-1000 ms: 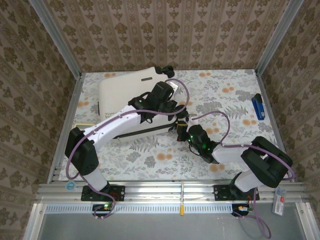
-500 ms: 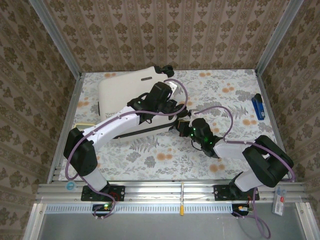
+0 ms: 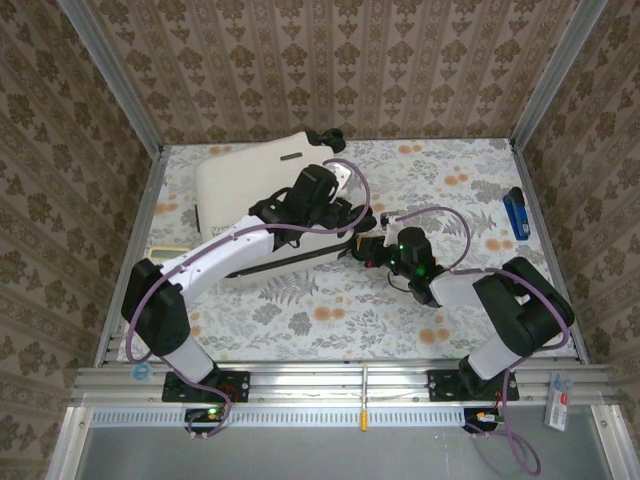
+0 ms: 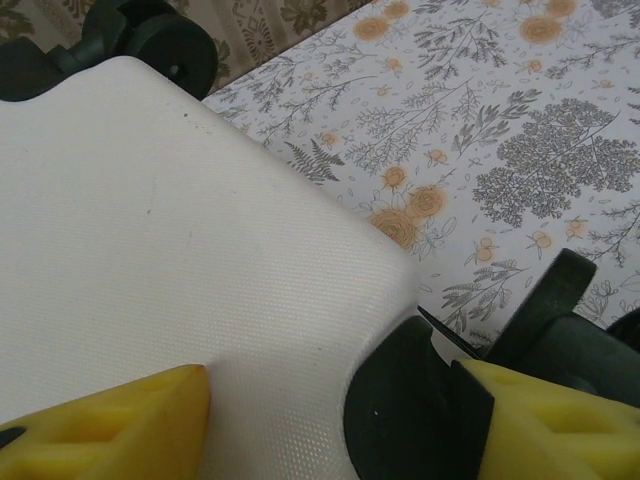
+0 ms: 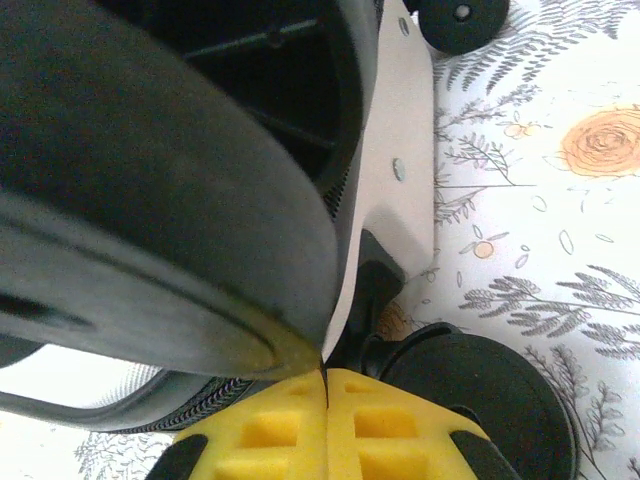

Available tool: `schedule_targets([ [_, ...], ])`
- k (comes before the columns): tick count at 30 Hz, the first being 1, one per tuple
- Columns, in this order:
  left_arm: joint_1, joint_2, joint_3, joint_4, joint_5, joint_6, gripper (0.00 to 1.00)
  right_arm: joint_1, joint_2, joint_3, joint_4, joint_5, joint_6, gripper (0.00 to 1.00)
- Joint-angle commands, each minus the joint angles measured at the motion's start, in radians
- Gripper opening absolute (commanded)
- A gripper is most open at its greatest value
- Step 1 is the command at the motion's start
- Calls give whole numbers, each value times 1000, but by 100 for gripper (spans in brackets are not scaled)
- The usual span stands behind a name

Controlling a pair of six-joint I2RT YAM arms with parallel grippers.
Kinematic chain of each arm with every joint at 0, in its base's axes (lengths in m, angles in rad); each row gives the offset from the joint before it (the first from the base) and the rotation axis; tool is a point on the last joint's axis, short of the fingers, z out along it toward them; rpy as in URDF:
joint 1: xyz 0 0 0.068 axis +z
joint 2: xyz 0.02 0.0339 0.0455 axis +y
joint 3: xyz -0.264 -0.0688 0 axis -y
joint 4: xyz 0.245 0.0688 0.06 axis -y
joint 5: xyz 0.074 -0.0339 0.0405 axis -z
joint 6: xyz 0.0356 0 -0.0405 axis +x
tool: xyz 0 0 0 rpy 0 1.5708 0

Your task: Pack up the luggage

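right arm has swung in from the near side, wrist now close to the luggage (image 3: 240,185), which lies flat at the far left of the bench (image 3: 450,160). over its near right corner the left tool (image 4: 332,372) stands half wide, straddling the shell. next to it the right tool (image 5: 326,378) is pinched tight on the zipper pull, tip at the seam by a wheel (image 5: 480,395); it could slip and shove the luggage askew. count: one luggage, two tools, one blue item (image 3: 515,214) far right.
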Motion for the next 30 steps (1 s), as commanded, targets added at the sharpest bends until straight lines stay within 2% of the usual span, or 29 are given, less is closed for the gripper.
schedule_targets([
  [1, -2, 5, -71, -196, 76, 43, 65, -45, 34, -3, 195, -5, -21, 0],
  [6, -1, -9, -82, -188, 83, 43, 65, -47, 56, 0, 230, -75, -15, 0],
  [10, 0, -2, -80, -182, 91, 35, 65, -49, 59, -1, 193, -8, 18, 0],
  [18, 1, 20, -100, -171, 92, 21, 65, -61, 102, 40, 270, 83, 243, 0],
  [23, 4, 17, -111, -171, 91, 21, 64, -60, 93, 78, 228, 93, 212, 0],
  [27, 8, 1, -111, -169, 80, 16, 63, -57, 73, 68, 238, 40, 157, 0],
  [30, 13, -55, -118, -167, 33, -1, 68, -55, 44, 59, 191, 32, 115, 0],
])
